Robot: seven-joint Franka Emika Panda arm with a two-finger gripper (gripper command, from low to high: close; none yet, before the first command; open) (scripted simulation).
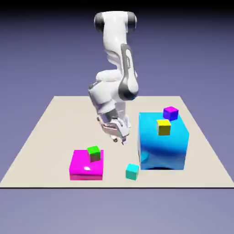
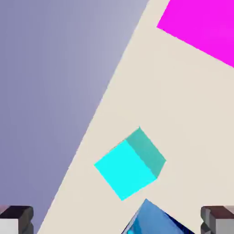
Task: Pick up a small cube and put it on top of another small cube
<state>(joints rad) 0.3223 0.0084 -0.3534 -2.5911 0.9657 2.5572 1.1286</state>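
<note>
Matte cyan cube lay on smooth beige table; gripper jaws stood wide apart; block glossy, flat, magenta.

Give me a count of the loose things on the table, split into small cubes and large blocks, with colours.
Small matte cubes: 4 (teal, bright green, yellow, purple)
Large glossy blocks: 2 (flat magenta slab, tall blue block)
Total: 6
</note>
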